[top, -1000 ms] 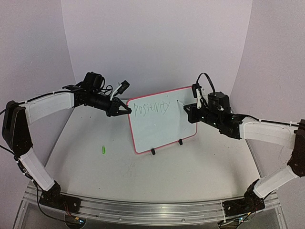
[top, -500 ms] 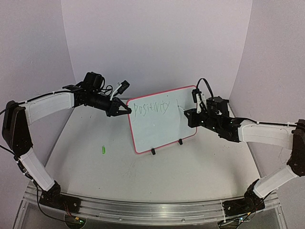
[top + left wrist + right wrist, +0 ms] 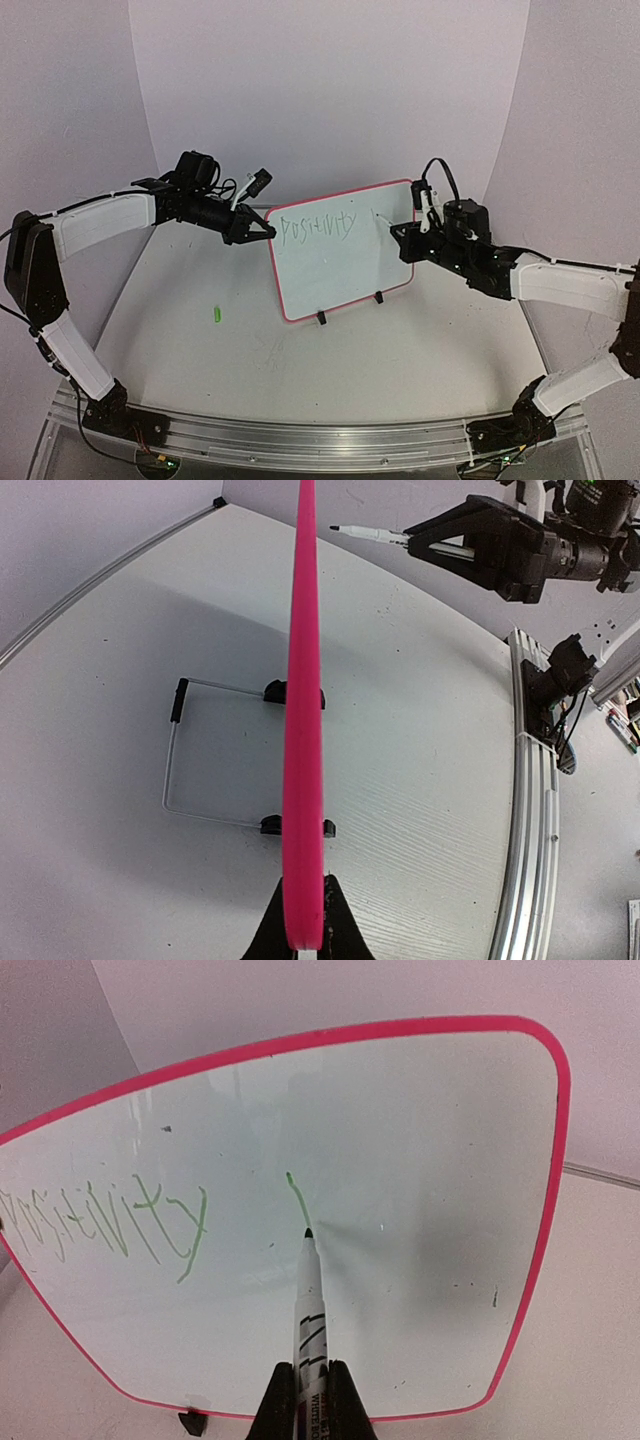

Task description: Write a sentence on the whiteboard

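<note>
The whiteboard stands on two black clip feet, with a red-pink rim. The sentence reads "POSITIVITY" in thin green letters; it shows in the right wrist view with a fresh short green stroke to its right. My left gripper is shut on the board's left edge, seen edge-on in the left wrist view. My right gripper is shut on a white marker, its tip at the stroke's lower end.
A small green marker cap lies on the table left of the board. A wire stand frame lies behind the board. An aluminium rail runs along the near table edge.
</note>
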Controlling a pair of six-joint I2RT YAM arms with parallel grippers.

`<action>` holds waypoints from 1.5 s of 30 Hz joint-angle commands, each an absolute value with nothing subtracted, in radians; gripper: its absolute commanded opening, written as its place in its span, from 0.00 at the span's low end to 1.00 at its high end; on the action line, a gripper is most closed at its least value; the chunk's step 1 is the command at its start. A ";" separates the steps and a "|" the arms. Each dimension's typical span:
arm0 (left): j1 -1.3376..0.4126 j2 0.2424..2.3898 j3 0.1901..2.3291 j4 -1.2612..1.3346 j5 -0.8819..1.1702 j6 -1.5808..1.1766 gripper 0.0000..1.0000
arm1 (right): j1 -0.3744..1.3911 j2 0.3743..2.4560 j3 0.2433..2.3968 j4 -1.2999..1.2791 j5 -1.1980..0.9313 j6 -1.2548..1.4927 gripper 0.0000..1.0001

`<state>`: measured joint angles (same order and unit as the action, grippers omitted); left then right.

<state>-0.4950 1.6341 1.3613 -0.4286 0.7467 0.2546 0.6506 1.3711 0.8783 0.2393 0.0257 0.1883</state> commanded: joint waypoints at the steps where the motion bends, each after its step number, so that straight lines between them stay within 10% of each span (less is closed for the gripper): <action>1: -0.512 1.638 1.368 -0.502 0.699 0.288 0.00 | 0.655 1.342 0.914 0.271 0.015 0.177 0.00; 45: -0.515 1.634 1.367 -0.504 0.688 0.287 0.00 | 0.657 1.406 0.949 0.267 0.077 0.153 0.00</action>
<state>-0.4969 1.6341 1.3613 -0.4290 0.7452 0.2543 0.6514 1.3699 0.9138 0.2474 0.0631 0.1608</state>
